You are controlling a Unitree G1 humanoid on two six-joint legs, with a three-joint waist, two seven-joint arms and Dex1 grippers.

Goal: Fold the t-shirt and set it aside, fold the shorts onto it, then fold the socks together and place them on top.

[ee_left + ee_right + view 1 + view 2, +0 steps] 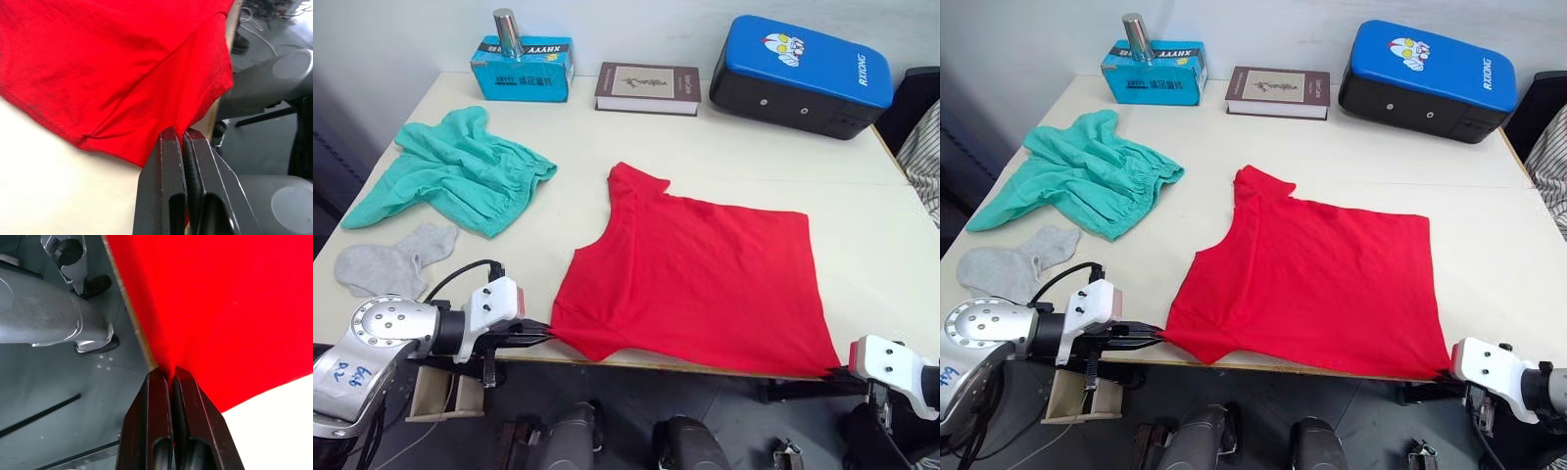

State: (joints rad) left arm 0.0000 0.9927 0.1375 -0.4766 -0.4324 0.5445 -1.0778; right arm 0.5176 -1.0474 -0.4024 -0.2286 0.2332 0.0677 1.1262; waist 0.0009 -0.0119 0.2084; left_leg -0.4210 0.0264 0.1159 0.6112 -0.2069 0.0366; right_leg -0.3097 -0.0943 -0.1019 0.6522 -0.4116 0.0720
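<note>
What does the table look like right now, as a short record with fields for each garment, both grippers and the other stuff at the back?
t-shirt: spread flat, near table edge
left gripper: shut on the t-shirt's near left corner
right gripper: shut on the t-shirt's near right corner
shorts: crumpled, far left of table
socks: lying together, near left, in front of shorts
back row: blue box with metal cylinder, book, blue-and-black case
</note>
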